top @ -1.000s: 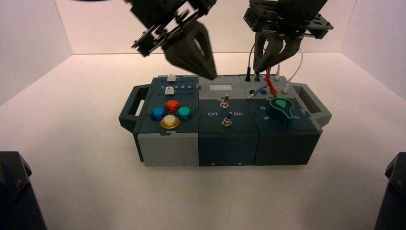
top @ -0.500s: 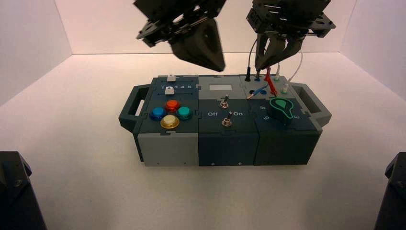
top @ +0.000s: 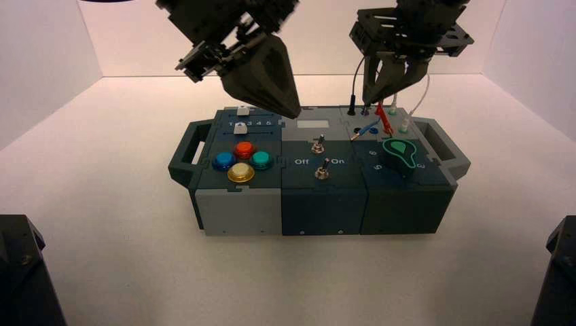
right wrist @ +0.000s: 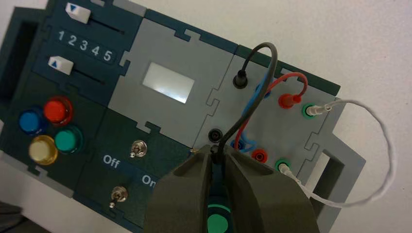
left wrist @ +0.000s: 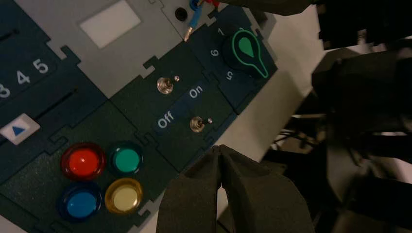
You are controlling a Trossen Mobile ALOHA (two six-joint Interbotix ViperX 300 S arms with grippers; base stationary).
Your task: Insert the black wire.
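The black wire [right wrist: 262, 53] arches up from its plug in the far black socket [right wrist: 240, 79] on the box's grey wire panel. Its other end runs down between the fingers of my right gripper [right wrist: 217, 155], which is shut on that plug. An empty black socket [right wrist: 214, 134] lies just beyond the fingertips. In the high view the right gripper [top: 373, 95] hangs over the panel's far edge. My left gripper [top: 292, 112] is shut on nothing and hovers over the box's far middle; its own view shows the tips [left wrist: 221, 150] off the box's near edge.
A red wire [right wrist: 291, 77], a blue wire [right wrist: 245, 141] and a white wire [right wrist: 384, 160] share the panel. The green-marked knob [top: 399, 153], two toggle switches [top: 320, 157], several coloured buttons [top: 242, 161] and two sliders [right wrist: 77, 12] fill the rest of the box.
The left gripper rose and swung right, then came back left and down over the box's far middle. The right gripper kept its hold and barely moved.
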